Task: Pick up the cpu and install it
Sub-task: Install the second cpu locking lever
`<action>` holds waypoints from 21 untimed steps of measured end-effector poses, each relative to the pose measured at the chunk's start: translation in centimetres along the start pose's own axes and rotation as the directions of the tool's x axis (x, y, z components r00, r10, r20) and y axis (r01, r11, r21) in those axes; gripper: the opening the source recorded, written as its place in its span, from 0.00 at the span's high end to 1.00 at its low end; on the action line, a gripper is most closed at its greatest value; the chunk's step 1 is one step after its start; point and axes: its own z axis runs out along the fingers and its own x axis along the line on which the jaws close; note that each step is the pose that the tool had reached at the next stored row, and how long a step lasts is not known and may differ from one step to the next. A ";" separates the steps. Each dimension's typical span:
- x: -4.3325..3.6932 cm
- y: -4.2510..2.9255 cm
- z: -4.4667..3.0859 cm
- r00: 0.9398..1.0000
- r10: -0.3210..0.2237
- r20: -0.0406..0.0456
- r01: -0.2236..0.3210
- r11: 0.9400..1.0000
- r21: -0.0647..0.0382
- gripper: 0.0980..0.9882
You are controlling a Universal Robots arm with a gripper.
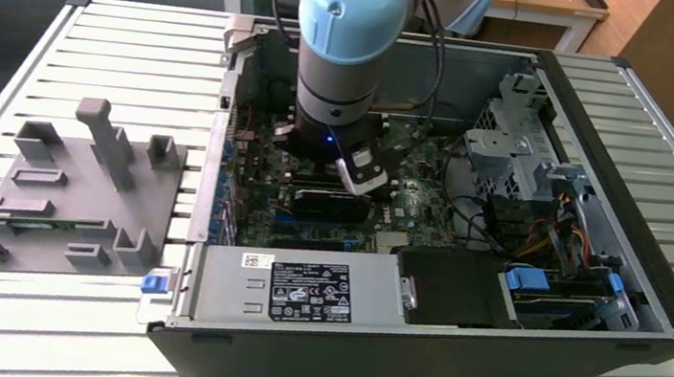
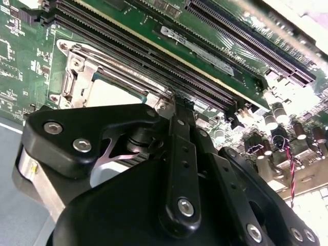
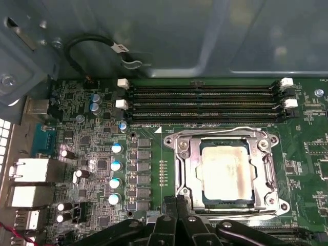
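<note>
We saw the cpu (image 3: 227, 173) seated in its socket frame (image 3: 225, 171), light, stiff, fragile, best gripped at its edges; the gripper (image 3: 177, 205) was shut on nothing.

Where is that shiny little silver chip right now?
In the first wrist view the shiny square silver-grey cpu lies inside the metal socket frame on the green motherboard, beside the long black memory slots.

occlusion: cpu (image 2: 110, 92) partly behind gripper (image 2: 177, 110) | socket frame (image 3: 225, 171) lower edge covered by fingers (image 3: 177, 205)
</note>
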 end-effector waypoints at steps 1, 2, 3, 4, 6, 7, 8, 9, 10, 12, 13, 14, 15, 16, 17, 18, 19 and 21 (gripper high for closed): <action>0.04 0.00 0.02 1.000 0.000 0.000 0.000 1.000 0.000 0.99; 0.10 -0.01 0.04 1.000 0.000 0.000 0.000 1.000 0.000 0.99; 0.18 -0.01 0.04 1.000 0.000 0.000 0.000 1.000 0.000 0.99; 0.28 -0.01 0.05 1.000 0.000 0.000 0.000 1.000 0.000 0.99; 0.44 -0.01 0.06 1.000 0.000 0.000 0.000 1.000 -0.001 0.99; 0.46 -0.01 0.06 1.000 0.000 0.000 0.000 1.000 -0.001 0.99; 0.46 0.00 0.01 1.000 0.000 0.000 0.000 1.000 0.000 0.99; 0.47 0.03 -0.12 1.000 0.000 0.000 0.000 1.000 0.000 0.99; 0.47 0.11 -0.34 1.000 0.000 0.000 0.000 1.000 -0.001 0.99; 0.47 0.31 -0.98 1.000 0.000 0.000 0.000 1.000 -0.001 0.99; 0.47 0.42 -1.32 1.000 0.000 0.000 0.000 1.000 -0.001 0.99; 0.47 0.53 -1.66 1.000 0.000 0.000 0.000 1.000 -0.001 0.99; 0.47 0.63 -2.00 1.000 0.000 0.000 0.000 1.000 -0.001 0.99; 0.47 0.73 -2.31 1.000 0.000 0.000 0.000 1.000 -0.001 0.99; 0.47 0.85 -2.68 1.000 0.000 0.000 0.000 1.000 -0.001 0.99; 0.47 0.98 -3.11 1.000 0.000 0.000 0.000 1.000 -0.001 0.99; 0.47 1.10 -3.48 1.000 0.000 0.000 0.000 1.000 -0.001 0.99; 0.47 1.28 -4.05 1.000 0.000 0.000 0.000 1.000 -0.002 0.99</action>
